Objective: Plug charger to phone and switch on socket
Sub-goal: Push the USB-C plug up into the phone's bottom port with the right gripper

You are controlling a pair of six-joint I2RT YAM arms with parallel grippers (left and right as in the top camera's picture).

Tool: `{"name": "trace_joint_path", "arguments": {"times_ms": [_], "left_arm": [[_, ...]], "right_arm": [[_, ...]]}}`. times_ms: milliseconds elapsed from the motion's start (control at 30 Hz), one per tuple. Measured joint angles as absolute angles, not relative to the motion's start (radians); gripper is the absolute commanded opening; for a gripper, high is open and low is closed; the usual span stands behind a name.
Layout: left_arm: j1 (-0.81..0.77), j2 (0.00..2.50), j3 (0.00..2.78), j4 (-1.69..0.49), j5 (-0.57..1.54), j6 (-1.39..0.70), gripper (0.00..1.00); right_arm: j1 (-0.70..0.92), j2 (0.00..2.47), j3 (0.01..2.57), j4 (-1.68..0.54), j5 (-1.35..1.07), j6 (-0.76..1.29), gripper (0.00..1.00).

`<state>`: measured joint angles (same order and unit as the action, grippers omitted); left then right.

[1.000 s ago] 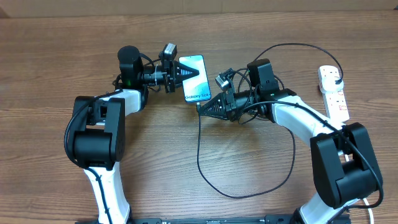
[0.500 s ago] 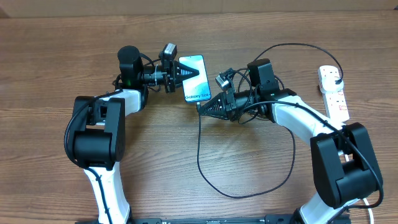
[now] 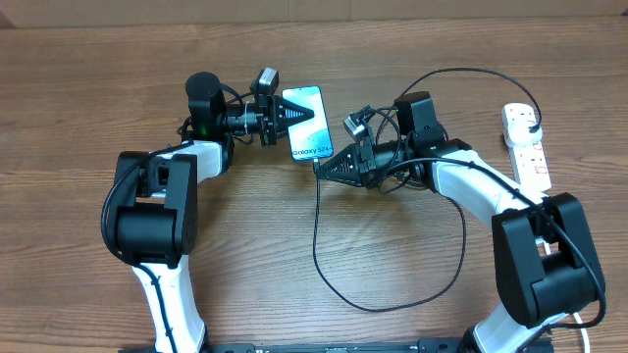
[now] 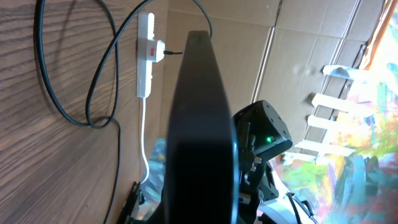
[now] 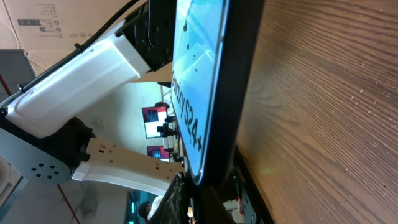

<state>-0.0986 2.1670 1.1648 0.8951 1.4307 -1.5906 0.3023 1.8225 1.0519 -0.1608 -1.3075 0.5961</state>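
Charger (image 3: 316, 226) tip hidden between right claw (image 3: 319, 168), phone (image 3: 312, 145).

1. The phone (image 3: 307, 123) faces screen-up toward the bench's (image 3: 78, 78) far edge, with the left end effector (image 3: 297, 113) clamped across it.
2. The right end effector (image 3: 318, 167), tips closed, meets the phone's near end. The charger (image 3: 316, 235) runs out from there and loops toward the near edge.
3. The socket (image 3: 527, 147) lies along the right edge, with the charger's other end reaching it.

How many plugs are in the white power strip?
1: the charger's plug sits in the far end of the power strip, by the table's right edge; no others show.
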Motion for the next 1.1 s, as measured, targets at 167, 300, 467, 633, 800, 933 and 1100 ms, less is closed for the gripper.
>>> {"name": "trace_joint_path", "arguments": {"times_ms": [167, 300, 467, 633, 800, 933, 1100], "left_arm": [[-0.1, 2.167, 1.165, 0.895, 1.426, -1.591, 0.04], [-0.112, 2.167, 1.165, 0.896, 1.41, -1.591, 0.04], [-0.118, 2.167, 1.165, 0.896, 1.402, -1.591, 0.04], [-0.118, 2.167, 1.165, 0.901, 1.402, -1.591, 0.04], [-0.115, 2.167, 1.165, 0.913, 1.402, -1.591, 0.05], [-0.113, 2.167, 1.165, 0.913, 1.402, -1.591, 0.04], [-0.113, 2.167, 1.165, 0.913, 1.402, -1.591, 0.04]], "right_arm": [[0.303, 1.822, 1.052, -0.147, -1.309, 0.599, 0.04], [0.303, 1.822, 1.052, -0.146, -1.314, 0.599, 0.04], [0.303, 1.822, 1.052, -0.149, -1.319, 0.599, 0.04], [0.303, 1.822, 1.052, -0.158, -1.316, 0.599, 0.04], [0.302, 1.822, 1.052, -0.168, -1.308, 0.599, 0.04], [0.302, 1.822, 1.052, -0.166, -1.305, 0.599, 0.04], [0.302, 1.822, 1.052, -0.167, -1.304, 0.599, 0.04]]}}
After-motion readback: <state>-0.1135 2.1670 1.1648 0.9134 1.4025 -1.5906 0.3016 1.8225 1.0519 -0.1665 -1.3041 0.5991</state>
